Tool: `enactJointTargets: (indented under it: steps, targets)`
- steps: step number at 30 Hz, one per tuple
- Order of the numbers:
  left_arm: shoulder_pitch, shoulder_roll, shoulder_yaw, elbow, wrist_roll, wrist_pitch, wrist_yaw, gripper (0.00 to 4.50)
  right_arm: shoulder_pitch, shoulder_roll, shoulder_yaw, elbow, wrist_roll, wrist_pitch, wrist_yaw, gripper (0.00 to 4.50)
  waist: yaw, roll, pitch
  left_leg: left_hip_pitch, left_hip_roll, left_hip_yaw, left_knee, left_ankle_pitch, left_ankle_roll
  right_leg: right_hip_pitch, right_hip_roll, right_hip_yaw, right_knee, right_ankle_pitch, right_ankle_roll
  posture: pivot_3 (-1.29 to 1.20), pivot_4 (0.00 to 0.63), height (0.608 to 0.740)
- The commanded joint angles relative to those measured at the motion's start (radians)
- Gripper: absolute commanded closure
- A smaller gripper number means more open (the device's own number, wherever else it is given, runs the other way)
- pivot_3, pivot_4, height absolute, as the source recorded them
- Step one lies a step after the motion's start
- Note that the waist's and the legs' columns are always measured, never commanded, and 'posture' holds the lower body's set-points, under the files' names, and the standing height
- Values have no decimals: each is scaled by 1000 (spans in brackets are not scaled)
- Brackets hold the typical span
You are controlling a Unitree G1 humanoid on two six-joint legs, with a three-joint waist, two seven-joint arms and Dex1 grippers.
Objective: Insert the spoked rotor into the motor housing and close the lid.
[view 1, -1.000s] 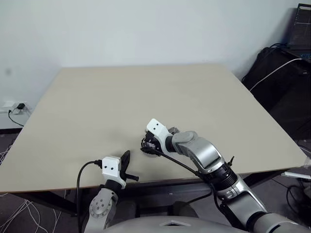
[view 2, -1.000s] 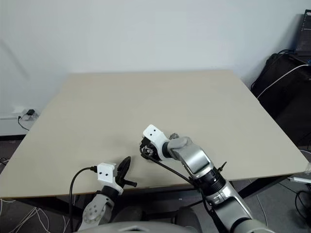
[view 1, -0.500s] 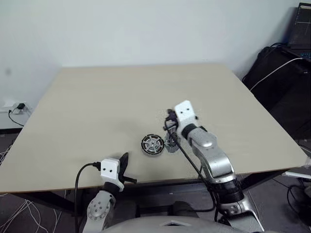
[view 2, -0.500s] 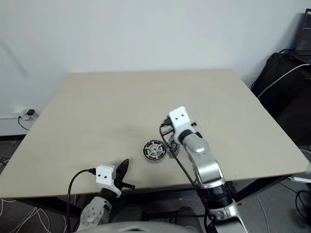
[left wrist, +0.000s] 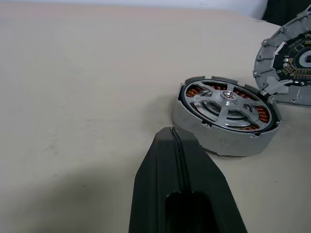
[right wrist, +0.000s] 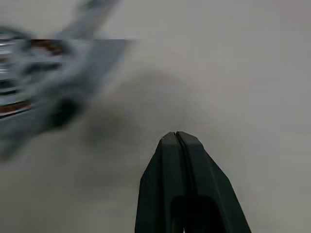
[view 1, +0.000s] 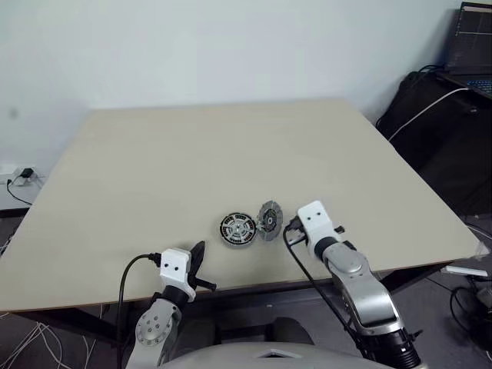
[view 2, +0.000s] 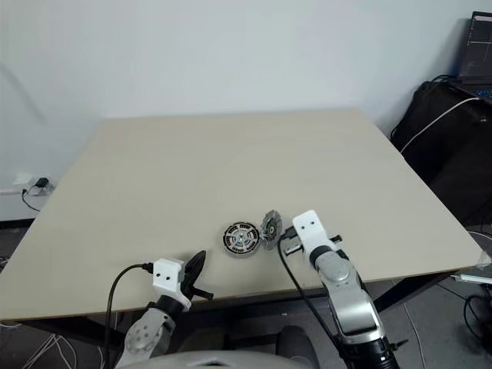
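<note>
Both pairs of jaws are pressed together with nothing between them: the left gripper (view 1: 197, 254) sits at the near edge of the desk (view 1: 192, 154), its black fingers (left wrist: 175, 145) meeting in one thin seam, and the right gripper (right wrist: 176, 137) shows the same closed seam above bare desktop, off to the right of the parts.

Just past the left gripper lies the motor housing (left wrist: 226, 114), flat on the desk, with the spoked rotor (left wrist: 228, 103) seated inside it (reddish-copper windings show through the gaps between the silver spokes). Neither gripper touches it.

Right beside the housing, on its right side, is the lid (view 1: 269, 221), not lying flat but tilted up on its edge, leaning at the housing's rim. Its inner face, with a dark centre and a ring of small parts, is turned toward the left gripper. The housing's top is uncovered.

Farther back the desktop runs to a pale wall, with dark bags (view 1: 430, 115) standing off the right edge.
</note>
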State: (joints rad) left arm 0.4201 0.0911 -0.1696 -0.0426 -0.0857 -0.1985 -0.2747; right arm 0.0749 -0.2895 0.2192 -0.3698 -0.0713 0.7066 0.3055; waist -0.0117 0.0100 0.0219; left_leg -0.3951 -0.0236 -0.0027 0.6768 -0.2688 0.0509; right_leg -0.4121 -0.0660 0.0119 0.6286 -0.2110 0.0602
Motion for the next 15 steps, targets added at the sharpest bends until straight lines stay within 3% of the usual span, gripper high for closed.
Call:
enactJointTargets:
  steps: [1,8,15]
  targets:
    - [-4,5,-7,-53,-1,5,-8,4500,-21,-11,13,-87,74,23,86,4485,1,-1,1,0,0,0,0,0,0,0,0,-1,0,0,0,0,0,740]
    - [7,1,-5,-66,-1,15,-6,4500,-39,-36,31,-92,134,-8,164,4485,1,-3,2,0,0,0,0,0,-1,0,-4,-1,-1,0,0,0,0,740]
    - [13,-3,-3,-77,-1,20,0,4500,-82,1,80,-14,107,-87,136,4485,0,-4,3,0,0,0,0,-1,-1,0,-5,-2,0,0,1,0,0,740]
